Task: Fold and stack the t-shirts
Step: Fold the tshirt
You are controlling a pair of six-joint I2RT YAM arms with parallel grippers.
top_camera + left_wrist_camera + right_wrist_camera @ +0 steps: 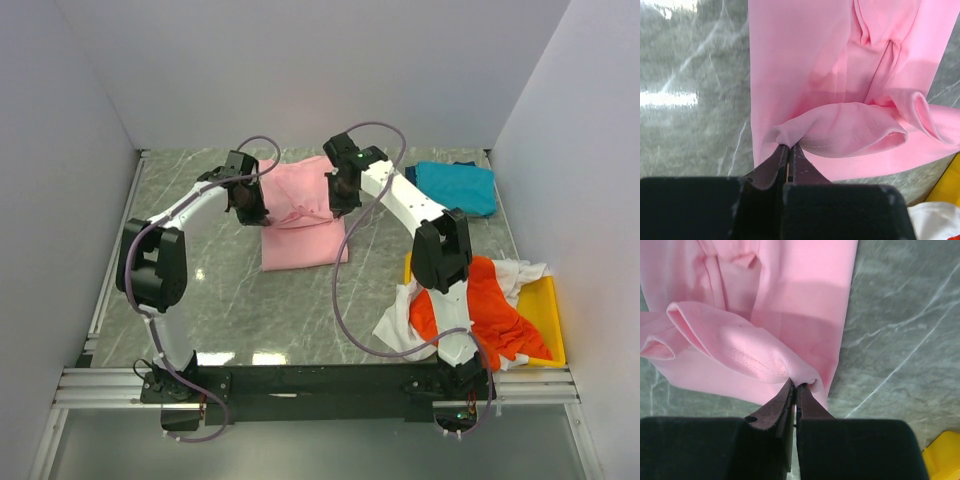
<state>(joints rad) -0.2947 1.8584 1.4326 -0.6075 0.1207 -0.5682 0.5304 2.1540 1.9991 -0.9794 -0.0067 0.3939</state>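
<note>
The light pink t-shirt (300, 215) lies partly folded on the marble table, at the back centre. My left gripper (250, 207) is shut on the left end of its folded-over edge, midway along the shirt, and a pinched fold of pink cloth (840, 131) rises from the fingertips (789, 148). My right gripper (338, 197) is shut on the right end of that edge; the pinched cloth (740, 347) shows there at its tips (795, 386). The teal-blue t-shirt (457, 186) lies folded at the back right. The orange-red t-shirt (490, 305) and the white t-shirt (405, 312) lie crumpled together on the yellow tray (548, 315).
White walls close in the table on the left, back and right. The yellow tray stands at the front right; its corner also shows in the right wrist view (942, 457). Purple cables loop over both arms.
</note>
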